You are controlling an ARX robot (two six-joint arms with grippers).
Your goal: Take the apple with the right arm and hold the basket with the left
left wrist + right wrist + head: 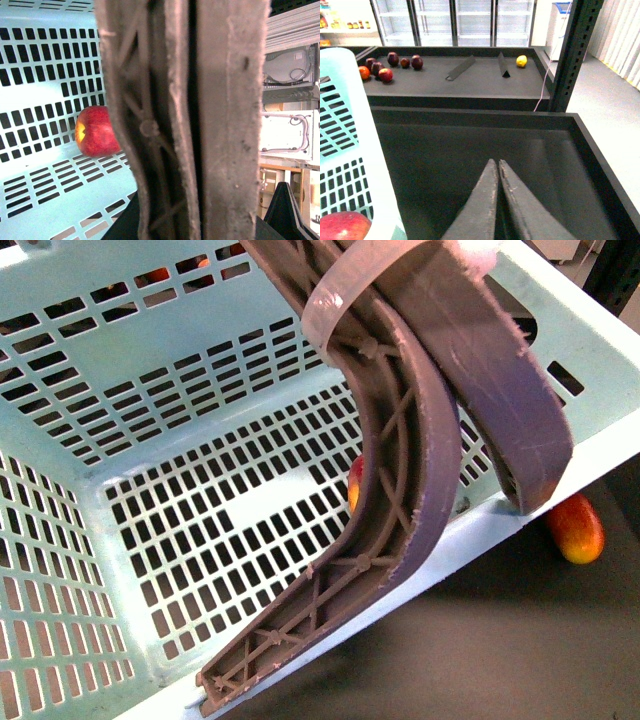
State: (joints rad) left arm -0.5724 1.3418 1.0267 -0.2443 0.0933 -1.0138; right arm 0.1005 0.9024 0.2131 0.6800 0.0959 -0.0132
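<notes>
The turquoise basket (pixel 150 420) fills the front view, tilted, with its two brownish-grey handles (pixel 420 440) drawn together. My left gripper (pixel 202 215) is shut on both handles (pixel 230 125), which hide most of it; one dark finger (pixel 285 210) shows beside them. The red apple (pixel 97 131) lies on the slotted floor inside the basket. In the front view only a sliver of the apple (pixel 354 483) shows behind a handle. My right gripper (pixel 497 162) is shut and empty over a dark bin, beside the basket's wall (pixel 342 150). The apple (pixel 344 226) shows at that view's corner.
An elongated red-and-yellow fruit (pixel 576 528) lies on the dark surface outside the basket. The black bin (pixel 470 145) has raised edges. A farther black tray holds several dark red fruits (pixel 385 65), a yellow fruit (pixel 521 61) and dividers. A black post (pixel 575 55) stands nearby.
</notes>
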